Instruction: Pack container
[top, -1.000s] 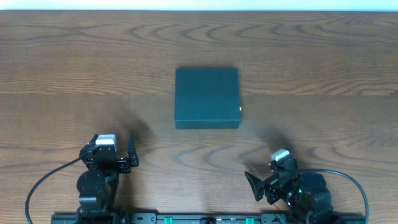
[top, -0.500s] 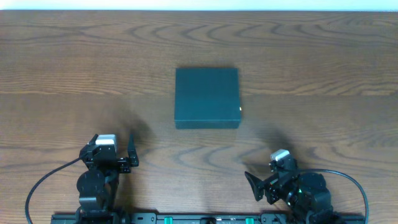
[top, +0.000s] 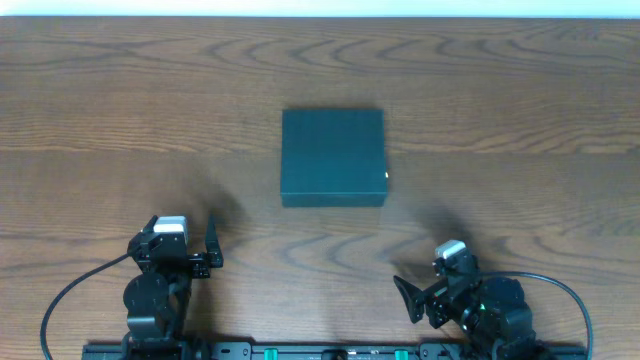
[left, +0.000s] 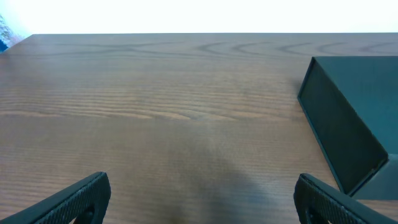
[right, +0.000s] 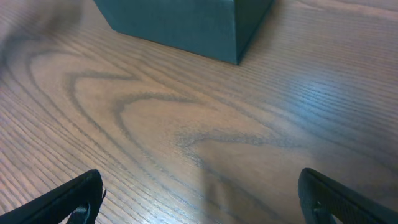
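Two wide-open, empty sets of jaws: left gripper (left: 205, 199) sits well back from the container (top: 333, 157) on its left, right gripper (right: 199, 193) well back on its right. Container looks closed; hook one finger under its near lid edge, lift slowly.

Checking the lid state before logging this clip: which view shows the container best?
Overhead: the whole container shows, lid down. The left wrist view catches only a side wall and part of the top at its right edge; the right wrist view only two walls meeting at a corner, top cut off.
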